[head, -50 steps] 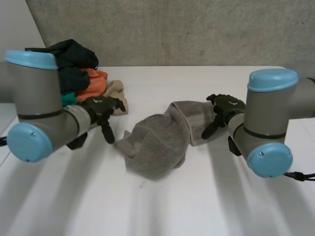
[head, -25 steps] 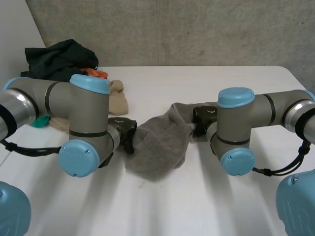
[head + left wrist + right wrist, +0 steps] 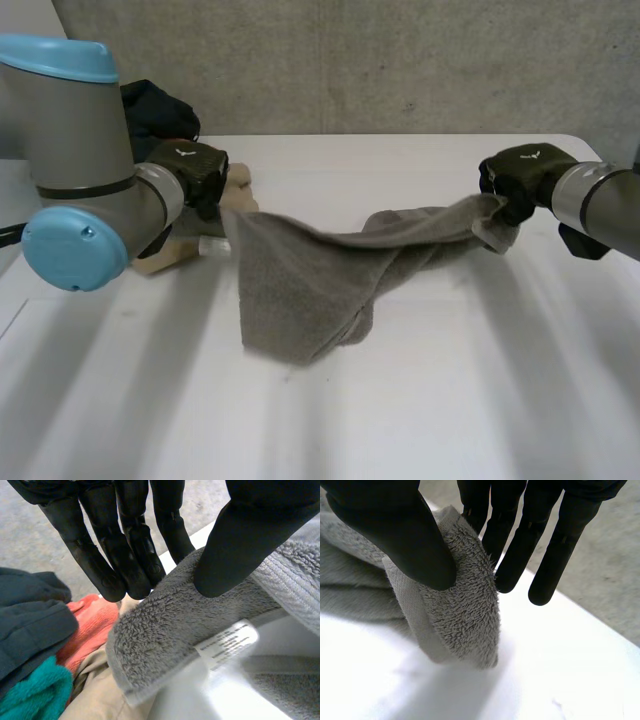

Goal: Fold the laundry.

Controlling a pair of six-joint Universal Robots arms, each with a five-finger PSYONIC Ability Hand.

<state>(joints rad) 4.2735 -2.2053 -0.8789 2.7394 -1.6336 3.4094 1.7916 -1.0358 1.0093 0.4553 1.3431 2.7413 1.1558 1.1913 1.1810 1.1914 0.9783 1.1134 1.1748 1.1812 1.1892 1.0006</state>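
A grey towel hung stretched between two black robot hands above a white table. Its upper edge ran almost level from hand to hand, and its middle sagged in loose folds until the lower part rested on the tabletop between the arms.

The left hand held one end of the towel. In the left wrist view, its thumb pressed down on the fluffy edge and its straight fingers lay close together on the far side, pinching the cloth between them. A white label with small print hung from the towel's hem just beneath the thumb.

The right hand held the opposite end. In the right wrist view, its thumb squeezed a bunched corner of the towel against the fingers, which were straight and slightly spread.

A pile of laundry sat at the back of the table, behind the left hand. In the left wrist view, it showed a dark garment, an orange cloth, a teal cloth and a beige cloth, all heaped together and touching. The beige cloth lay just beside the held towel end.
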